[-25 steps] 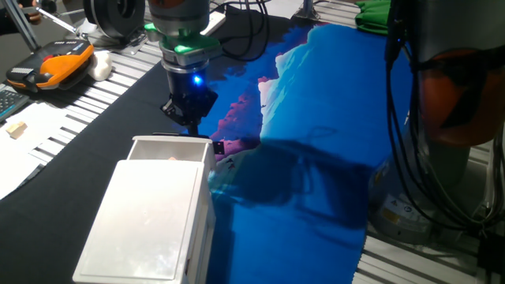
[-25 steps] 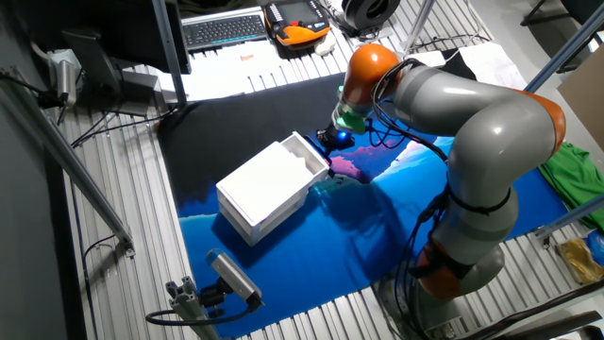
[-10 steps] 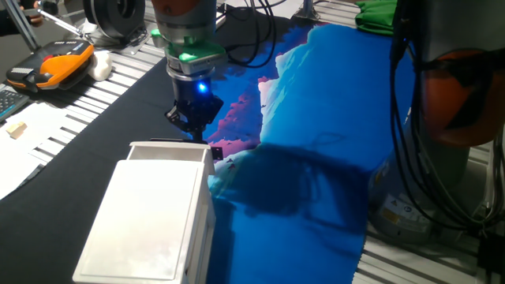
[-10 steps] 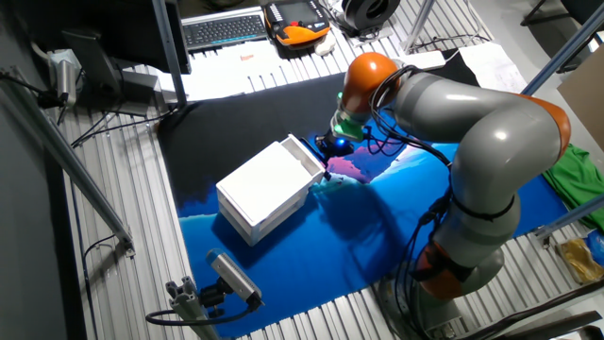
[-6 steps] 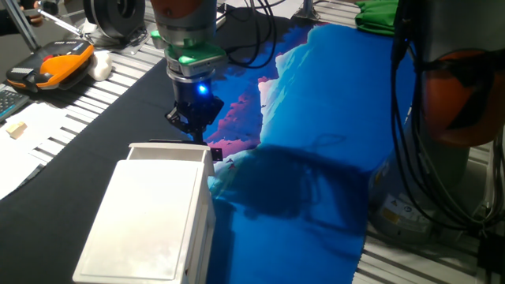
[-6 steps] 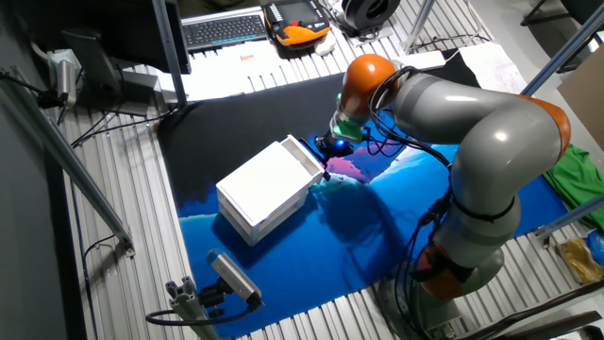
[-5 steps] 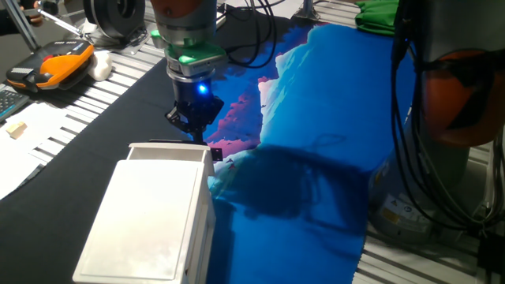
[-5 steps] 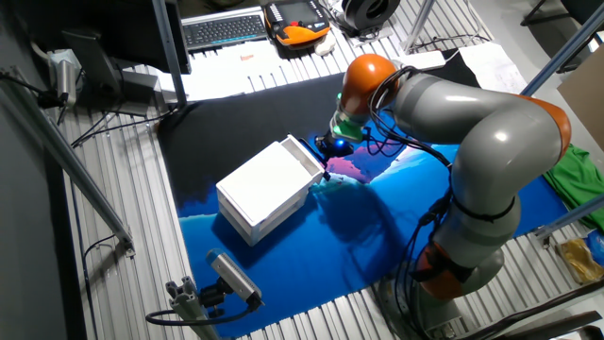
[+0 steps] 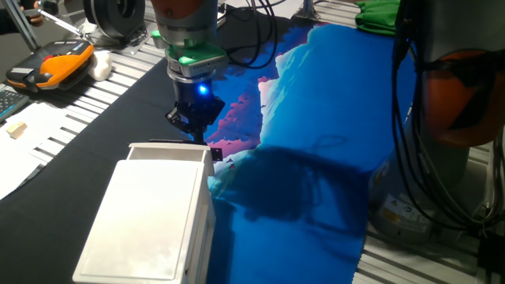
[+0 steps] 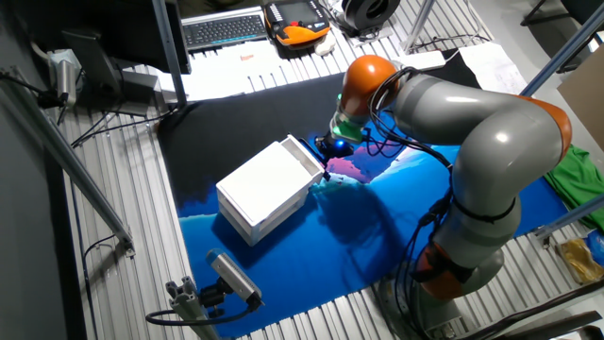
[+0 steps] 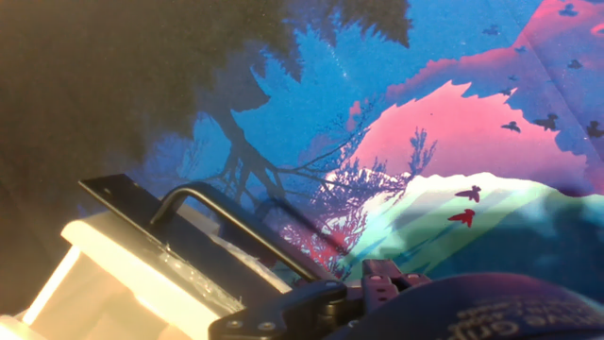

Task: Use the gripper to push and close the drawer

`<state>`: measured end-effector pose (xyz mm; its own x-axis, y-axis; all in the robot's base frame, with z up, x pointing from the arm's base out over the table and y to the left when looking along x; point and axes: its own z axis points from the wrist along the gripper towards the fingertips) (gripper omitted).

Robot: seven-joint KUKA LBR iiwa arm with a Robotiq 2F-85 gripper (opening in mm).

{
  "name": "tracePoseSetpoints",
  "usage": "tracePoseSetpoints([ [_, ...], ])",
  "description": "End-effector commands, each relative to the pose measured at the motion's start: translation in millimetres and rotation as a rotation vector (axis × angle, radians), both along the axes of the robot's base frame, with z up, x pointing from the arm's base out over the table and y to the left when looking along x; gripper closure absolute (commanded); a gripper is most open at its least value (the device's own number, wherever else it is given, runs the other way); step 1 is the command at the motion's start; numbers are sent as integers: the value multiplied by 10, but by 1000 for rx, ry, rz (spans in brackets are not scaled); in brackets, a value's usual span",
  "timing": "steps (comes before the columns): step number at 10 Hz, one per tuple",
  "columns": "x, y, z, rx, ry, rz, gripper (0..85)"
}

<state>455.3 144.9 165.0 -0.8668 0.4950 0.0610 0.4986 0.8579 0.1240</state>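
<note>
The drawer (image 9: pixel 169 151) stands partly open at the far end of its white box (image 9: pixel 150 221), some of its inside showing beyond the box's flat top. In the hand view the drawer's front (image 11: pixel 151 260) carries a black plate with a black bar handle (image 11: pixel 231 227) arching over it, right under the camera.

Just past that end, the gripper (image 9: pixel 192 130) hangs tip-down, very close to the drawer's front; whether it touches, I can't tell. Blue light glowing on its body, green ring above it, orange wrist at the top of the frame. From the other side the gripper (image 10: pixel 328 151) shows as a small dark shape at the box's (image 10: pixel 269 186) end. Are the fingers spread or pressed together? Pressed together: they are a dark clump in both fixed views, and the hand view shows black hardware at the bottom edge.

Box and drawer rest on a blue cloth (image 9: pixel 331 118) printed with pink and white shapes, laid beside a black cloth (image 9: pixel 118 102) on the table (image 9: pixel 79 95). The grey arm (image 10: pixel 472 123) bends in from the right, orange at its joints. Farther off, an orange-and-black handset (image 9: pixel 51 67) lies on the table's ribbed metal, and a keyboard (image 10: pixel 225 28) sits at the far edge.
</note>
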Motion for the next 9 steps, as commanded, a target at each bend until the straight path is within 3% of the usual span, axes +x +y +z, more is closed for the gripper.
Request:
tracePoseSetpoints([
  [1, 9, -5, 1, -9, 1, -5, 850],
  [4, 40, -23, 15, -21, -1, -12, 850],
  [9, 43, -25, 19, -14, 2, -15, 850],
])
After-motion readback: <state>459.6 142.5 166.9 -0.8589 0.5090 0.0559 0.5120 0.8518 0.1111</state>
